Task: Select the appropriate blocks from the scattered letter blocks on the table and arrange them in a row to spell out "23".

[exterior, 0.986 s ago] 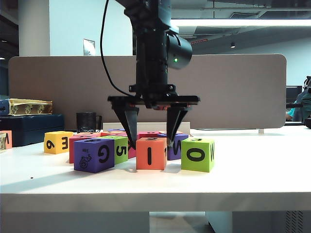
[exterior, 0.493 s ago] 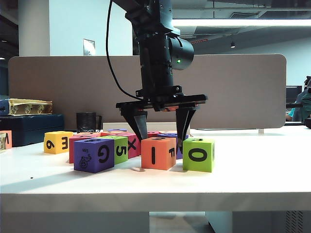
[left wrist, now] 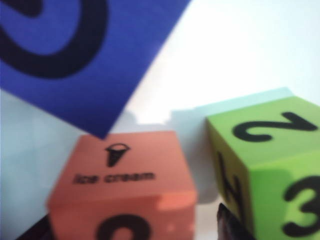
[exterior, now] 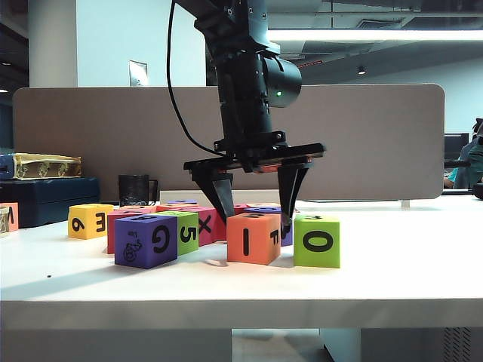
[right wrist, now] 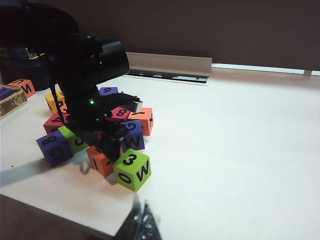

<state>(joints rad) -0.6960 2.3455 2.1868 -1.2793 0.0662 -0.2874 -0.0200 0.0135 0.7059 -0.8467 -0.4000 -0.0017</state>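
The orange block [exterior: 253, 240] stands on the table [exterior: 377, 286] with its "I" face to the front. My left gripper [exterior: 256, 220] points down and straddles it, open, one finger at each side. In the left wrist view [left wrist: 132, 230] a thin gap shows between the orange block [left wrist: 125, 170] and one finger. The lime green block [exterior: 317, 241] with "O" in front stands just right of that finger. Its "3" face is up [right wrist: 132, 170]. My right gripper [right wrist: 140, 204] hangs shut over the table's near edge, away from the blocks.
More letter blocks crowd behind and to the left: a purple "G" block [exterior: 147, 240], a lime green "5" block [exterior: 185, 230], a yellow one [exterior: 89, 220]. A black mug [exterior: 136, 188] and stacked boxes [exterior: 45, 181] stand at the back left, before a beige divider [exterior: 362, 143].
My left gripper has shifted right and turned a little. The orange block slid and turned with it, and the lime green "O" block was nudged right.
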